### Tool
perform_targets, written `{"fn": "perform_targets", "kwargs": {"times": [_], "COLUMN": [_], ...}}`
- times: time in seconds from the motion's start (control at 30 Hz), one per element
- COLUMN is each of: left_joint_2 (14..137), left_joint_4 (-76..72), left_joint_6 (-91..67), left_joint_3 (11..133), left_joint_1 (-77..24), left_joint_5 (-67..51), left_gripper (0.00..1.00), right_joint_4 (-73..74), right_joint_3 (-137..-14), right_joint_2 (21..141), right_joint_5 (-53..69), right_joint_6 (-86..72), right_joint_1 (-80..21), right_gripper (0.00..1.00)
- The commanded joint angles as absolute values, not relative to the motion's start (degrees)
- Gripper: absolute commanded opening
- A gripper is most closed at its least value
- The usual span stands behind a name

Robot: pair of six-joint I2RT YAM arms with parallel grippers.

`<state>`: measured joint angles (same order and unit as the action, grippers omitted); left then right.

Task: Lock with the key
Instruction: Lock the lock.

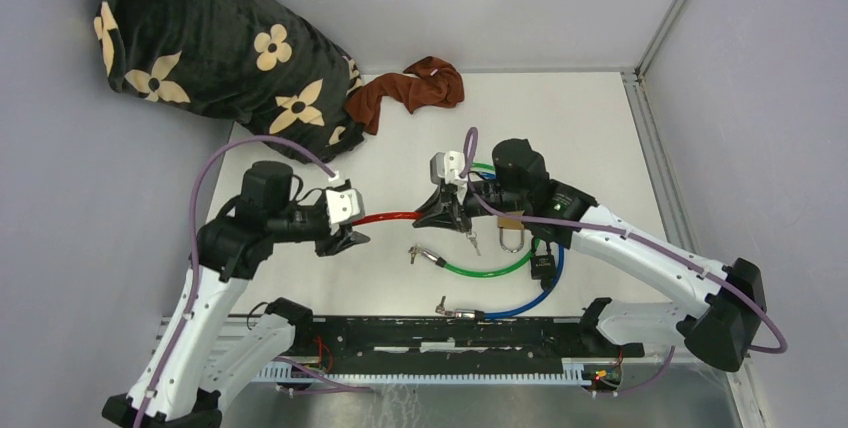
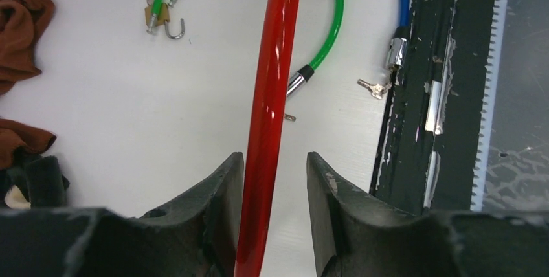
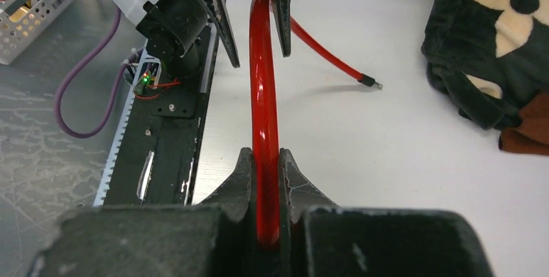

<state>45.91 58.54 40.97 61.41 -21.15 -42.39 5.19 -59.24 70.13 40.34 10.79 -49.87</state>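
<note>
Item: glossy red plastic-coated cable (image 3: 264,109), pinched in right tool (image 3: 264,155); left tool (image 2: 275,158) spread loosely around it. Risk: the springy cable may slip sideways out of the left tool's gap before it closes.

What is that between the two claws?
A red cable runs from the left gripper, whose fingers sit loosely around it, to the right gripper, which clamps it. The top view shows this best.

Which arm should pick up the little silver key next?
Left, probably: the left gripper is open around the shiny red cable, while the right gripper is clamped on it. The small silver key lies nearby.
</note>
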Motion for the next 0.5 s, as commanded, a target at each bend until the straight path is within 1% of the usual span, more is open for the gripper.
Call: {"fn": "perform_targets", "kwargs": {"times": [0.0,0.1,0.23,0.3,0.33,0.43,0.47], "left_joint_2": [39.85,39.18,40.14,39.9,39.75,39.63,39.51], "left_joint_4": [39.71,36.75,38.85,39.36,39.44,39.34,39.22], "left_joint_6": [32.38,31.65,33.0,32.52,32.21,30.81,30.24], "left_joint_3": [54.5,53.11,53.7,54.21,54.42,55.38,55.51], "left_joint_1": [-21.24,-21.22,-21.21,-21.18,-21.18,-21.2,-21.22], "left_joint_5": [-46.3,-47.03,-44.94,-43.22,-42.87,-43.85,-44.26], "left_gripper": [0.49,0.5,0.51,0.49,0.45,0.08,0.03], "right_joint_4": [-4.33,-2.11,-2.69,-3.67,-4.94,-11.41,-12.54], "right_joint_3": [-58.57,-60.02,-60.65,-60.27,-59.77,-55.76,-54.73], "right_joint_2": [66.63,67.31,66.55,65.44,64.67,62.8,62.5], "right_joint_5": [41.66,44.13,45.45,45.72,46.52,48.79,49.04], "right_joint_6": [7.11,8.54,8.71,8.08,7.56,3.13,2.5], "right_joint_1": [-49.66,-49.66,-49.28,-48.27,-47.49,-45.23,-45.02], "right_gripper": [0.0,0.0,0.0,0.0,0.0,0.0,0.0]}}
